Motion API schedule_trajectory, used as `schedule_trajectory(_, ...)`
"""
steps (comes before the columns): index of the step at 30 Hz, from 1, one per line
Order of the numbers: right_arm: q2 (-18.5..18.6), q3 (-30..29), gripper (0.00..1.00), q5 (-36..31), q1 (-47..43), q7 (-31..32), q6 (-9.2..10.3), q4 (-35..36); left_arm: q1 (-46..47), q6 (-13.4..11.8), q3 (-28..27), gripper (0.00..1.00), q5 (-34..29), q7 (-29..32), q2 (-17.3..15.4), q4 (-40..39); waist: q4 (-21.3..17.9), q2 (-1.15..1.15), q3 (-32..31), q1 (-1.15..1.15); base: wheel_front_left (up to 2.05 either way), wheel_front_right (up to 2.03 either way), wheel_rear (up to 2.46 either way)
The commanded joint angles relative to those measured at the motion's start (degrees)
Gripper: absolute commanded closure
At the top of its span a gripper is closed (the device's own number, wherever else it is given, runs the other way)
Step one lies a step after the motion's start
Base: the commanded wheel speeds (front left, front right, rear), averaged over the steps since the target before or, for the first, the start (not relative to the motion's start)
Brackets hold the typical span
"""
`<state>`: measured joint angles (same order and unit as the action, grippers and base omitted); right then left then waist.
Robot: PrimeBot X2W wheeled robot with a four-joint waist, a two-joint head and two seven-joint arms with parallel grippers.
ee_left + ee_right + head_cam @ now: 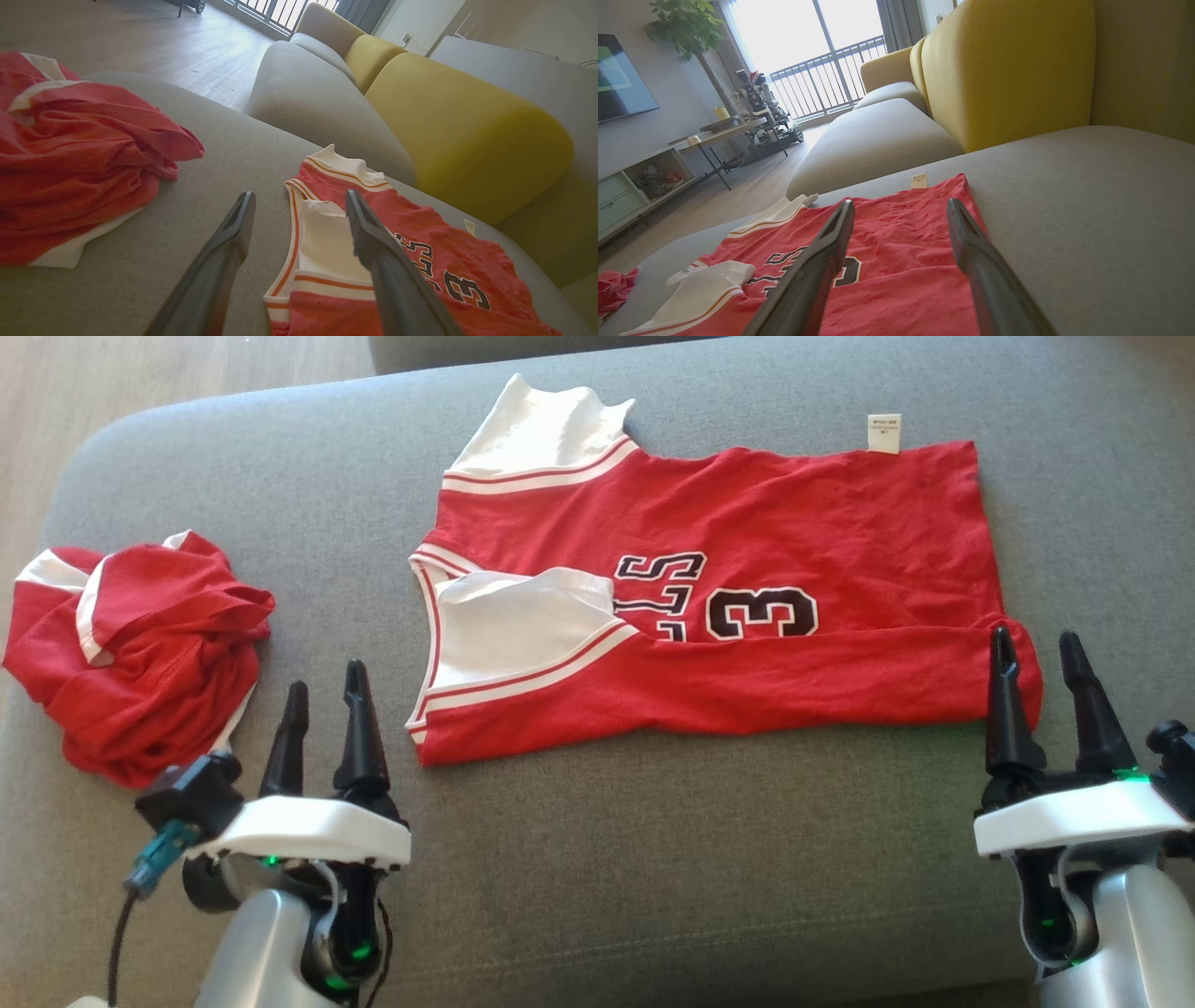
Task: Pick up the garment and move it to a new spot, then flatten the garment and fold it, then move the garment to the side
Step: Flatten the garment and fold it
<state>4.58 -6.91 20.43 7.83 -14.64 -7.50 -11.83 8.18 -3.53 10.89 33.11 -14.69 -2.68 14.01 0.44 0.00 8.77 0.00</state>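
Garment (747,551) lies crosswise before you; your left gripper (326,676) and right gripper (1034,635) bracket its ends, both parted, empty.

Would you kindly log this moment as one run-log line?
jersey flat, near edge folded over | crumpled garment at left | left gripper open | right gripper open, near hem

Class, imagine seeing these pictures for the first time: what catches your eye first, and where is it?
The red jersey, numbered in black, lies spread across the middle of the grey sofa cushion. A crumpled red garment sits apart at its left. The left end effector and right end effector, both open, flank the jersey's near edge.
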Motion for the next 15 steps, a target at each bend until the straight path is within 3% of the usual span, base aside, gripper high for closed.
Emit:
schedule_trajectory(1, 0.05, 1.32, 0.0, -1.05, 1.84, -0.35, 0.01, 2.88, 1.88, -0.02, -0.92, 0.0, -0.2, -0.3, -0.23, -1.19, -0.22, 0.0, 0.01, 0.0, 0.0, 0.0, 0.0)
schedule_trajectory(12, -1.19, 2.06, 0.0, -3.98, 1.56, -0.35, 0.01, 4.71, 3.67, -2.42, 3.39, 0.0, -3.78, -0.3, -0.21, 7.11, -2.53, 0.0, 0.61, 0.0, 0.0, 0.0, 0.0)
schedule_trajectory(15, -1.27, 2.52, 0.0, -4.41, 1.62, -0.35, 0.01, 4.78, 4.66, -2.38, 3.6, 0.0, -1.58, -0.3, -0.21, 9.86, -3.3, 0.0, 0.93, 0.0, 0.0, 0.0, 0.0)
